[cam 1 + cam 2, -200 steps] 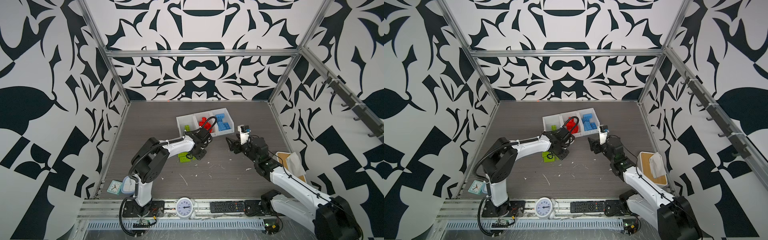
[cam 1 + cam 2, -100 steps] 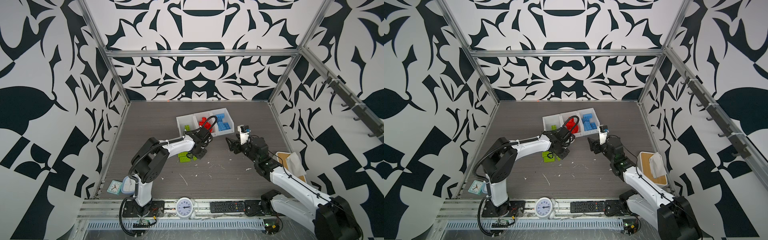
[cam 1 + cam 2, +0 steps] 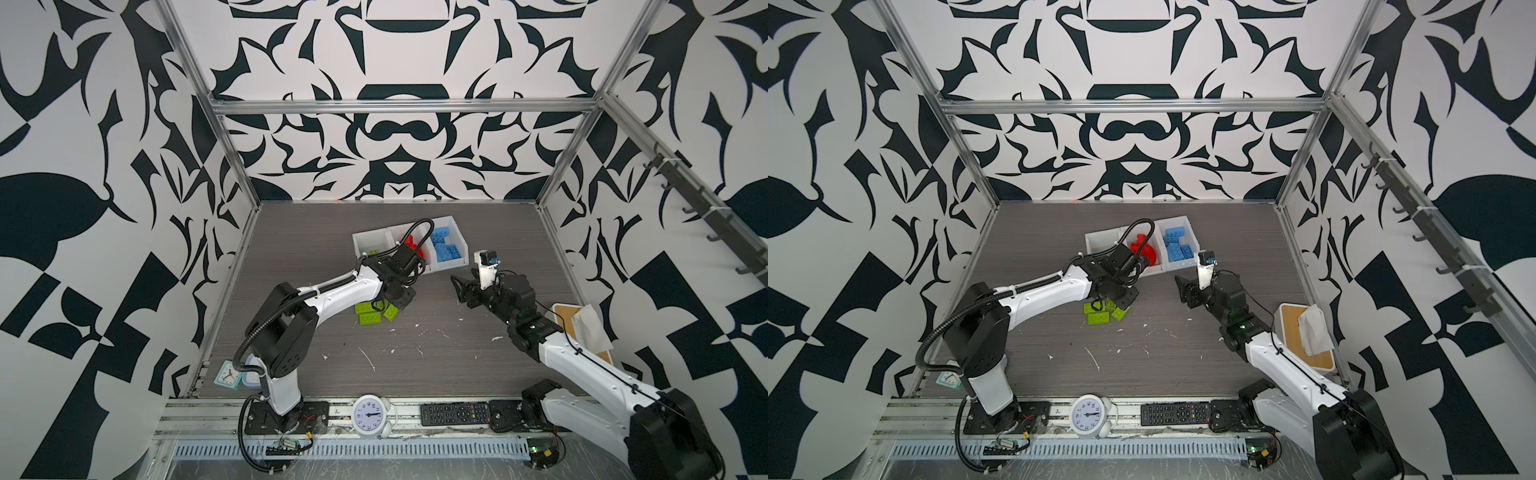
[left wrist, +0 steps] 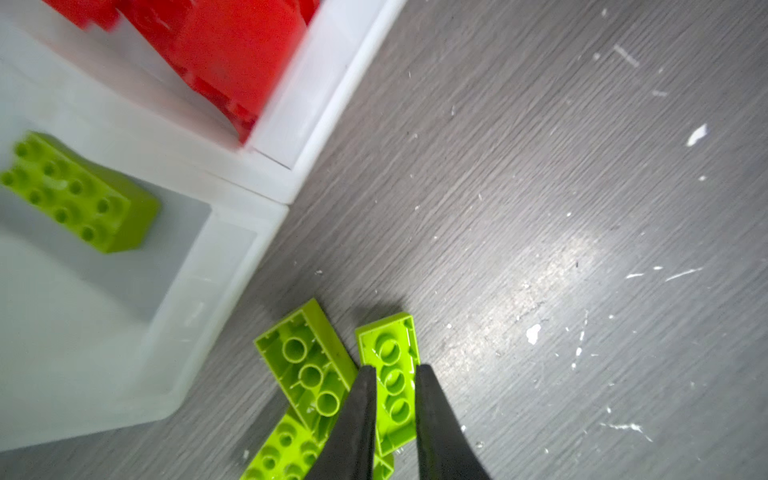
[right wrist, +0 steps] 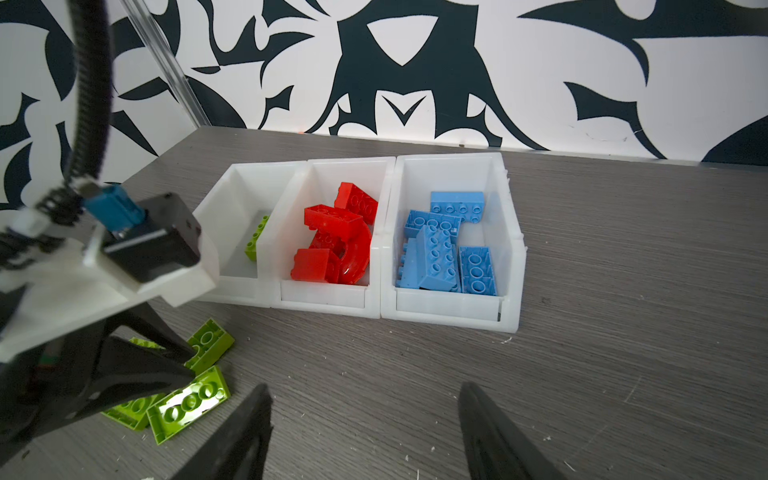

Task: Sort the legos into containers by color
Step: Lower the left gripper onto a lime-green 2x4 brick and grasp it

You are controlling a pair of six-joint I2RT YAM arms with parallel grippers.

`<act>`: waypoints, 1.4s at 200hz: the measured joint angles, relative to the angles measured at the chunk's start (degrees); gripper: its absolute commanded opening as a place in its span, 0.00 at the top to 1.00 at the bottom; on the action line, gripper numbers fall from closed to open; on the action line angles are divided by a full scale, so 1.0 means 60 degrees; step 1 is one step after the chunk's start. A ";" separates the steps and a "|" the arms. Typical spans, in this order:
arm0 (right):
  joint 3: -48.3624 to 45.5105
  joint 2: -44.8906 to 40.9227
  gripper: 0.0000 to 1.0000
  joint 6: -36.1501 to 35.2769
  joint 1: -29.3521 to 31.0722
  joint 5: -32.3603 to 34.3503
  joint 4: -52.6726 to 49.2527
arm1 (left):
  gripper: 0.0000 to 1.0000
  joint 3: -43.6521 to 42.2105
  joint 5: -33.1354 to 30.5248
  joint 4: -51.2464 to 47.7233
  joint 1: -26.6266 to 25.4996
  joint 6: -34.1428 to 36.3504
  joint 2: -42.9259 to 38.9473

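Observation:
My left gripper point(image 4: 395, 368) point(image 3: 399, 300) hovers over a lime green lego point(image 4: 390, 345) point(image 5: 189, 405) that lies hollow side up at table level. Three more green legos point(image 3: 369, 318) point(image 3: 1098, 318) lie beside it. Just behind stand the containers point(image 5: 511, 249) point(image 3: 360, 240), three joined white bins. The left bin holds one green lego point(image 4: 79, 195), the middle one the red legos point(image 5: 336, 237), the right one the blue legos point(image 5: 444, 245). My right gripper point(image 5: 365, 388) point(image 3: 459, 286) hovers open and empty over bare table, to the right of the green legos.
A white box with a wooden lid and a tissue point(image 3: 582, 328) stands at the right edge. A round clock point(image 3: 370, 415) and a remote point(image 3: 455, 413) lie on the front rail, a small clock point(image 3: 227, 374) at the front left. White scraps dot the table.

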 measured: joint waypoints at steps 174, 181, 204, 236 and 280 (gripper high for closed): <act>0.0000 0.0171 0.27 0.0000 0.0000 -0.0062 0.0004 | 0.45 -0.1435 0.0667 -0.0557 -0.0164 -0.1701 -0.0040; 0.0000 0.0186 0.27 0.0000 0.0000 -0.0066 0.0000 | 0.45 -0.1504 0.0674 -0.0561 -0.0168 -0.1759 -0.0047; 0.0004 0.0186 0.27 0.0000 0.0000 -0.0069 0.0004 | 0.44 -0.1574 0.0696 -0.0546 -0.0171 -0.1880 -0.0047; 0.0004 0.0186 0.27 -0.0004 0.0000 -0.0069 0.0004 | 0.44 -0.1574 0.0623 -0.0470 -0.0168 -0.1960 -0.0044; 0.0004 0.0186 0.26 -0.0004 0.0000 -0.0069 0.0004 | 0.43 -0.1570 0.0590 -0.0342 -0.0168 -0.1989 0.0197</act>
